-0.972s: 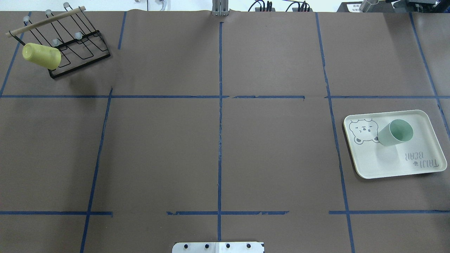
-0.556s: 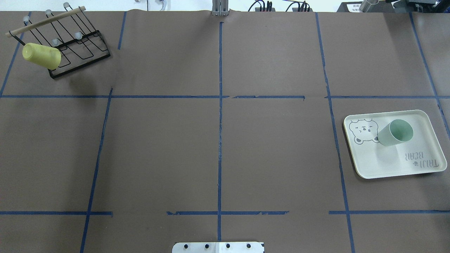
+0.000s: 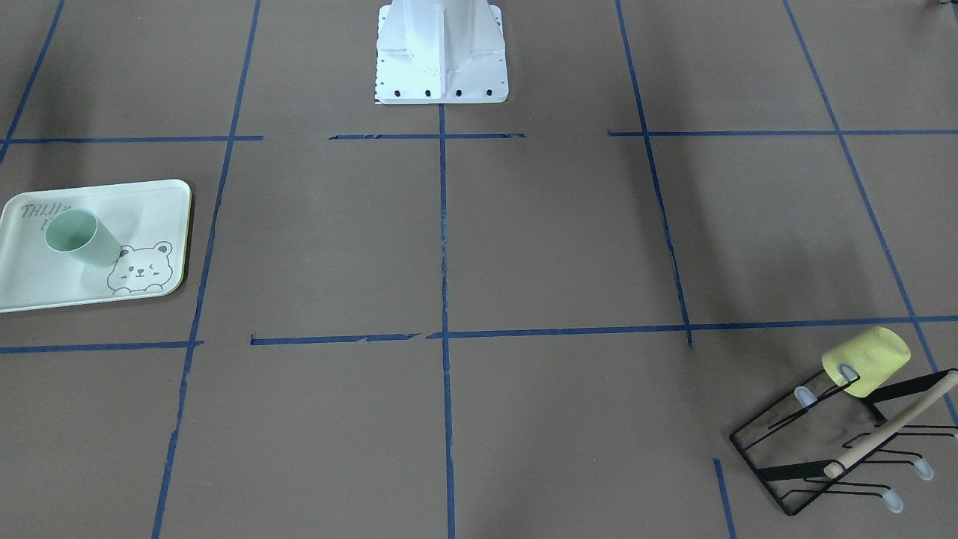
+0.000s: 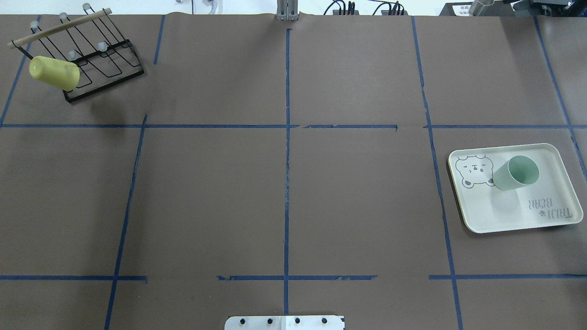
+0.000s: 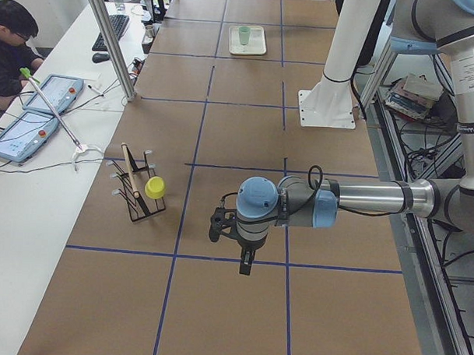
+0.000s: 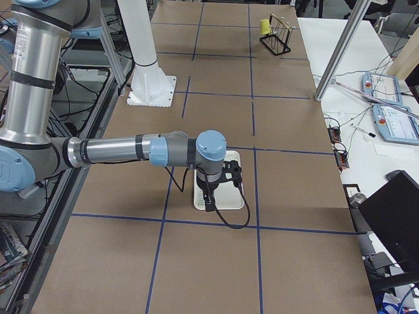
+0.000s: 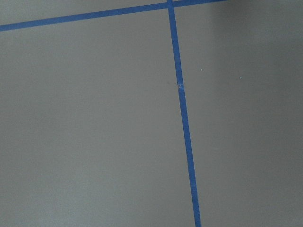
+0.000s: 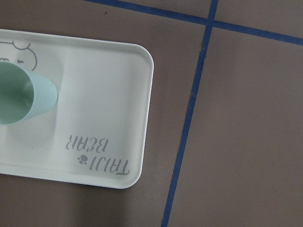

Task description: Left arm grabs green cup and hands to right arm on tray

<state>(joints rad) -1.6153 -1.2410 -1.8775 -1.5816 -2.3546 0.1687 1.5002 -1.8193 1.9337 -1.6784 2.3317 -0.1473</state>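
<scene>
We see the green cup point(image 4: 514, 173) standing upright, mouth up, on the tray point(image 4: 504, 215), between the bear drawing and the lettering. Nothing grips it. The tray lies flat on the table point(image 4: 284, 183) at the robot's right end.

From the right side view, the right arm point(image 6: 131, 149) reaches out level and its right gripper point(image 6: 208, 204) hangs pointing down above the tray. Its wrist camera looks down on the lettered corner, with the cup at the picture's left edge. We cannot tell whether its jaws are apart or together.

The left arm point(image 5: 369, 199) holds the left gripper point(image 5: 246, 265) above bare table near a crossing of blue tape, well apart from the tray. Here too we cannot tell how the jaws stand.

At the far left corner a yellow cup point(image 4: 54, 72) hangs on a prong of the rack point(image 4: 105, 64). A person point(image 5: 8, 45) sits at a side desk beyond the table.
</scene>
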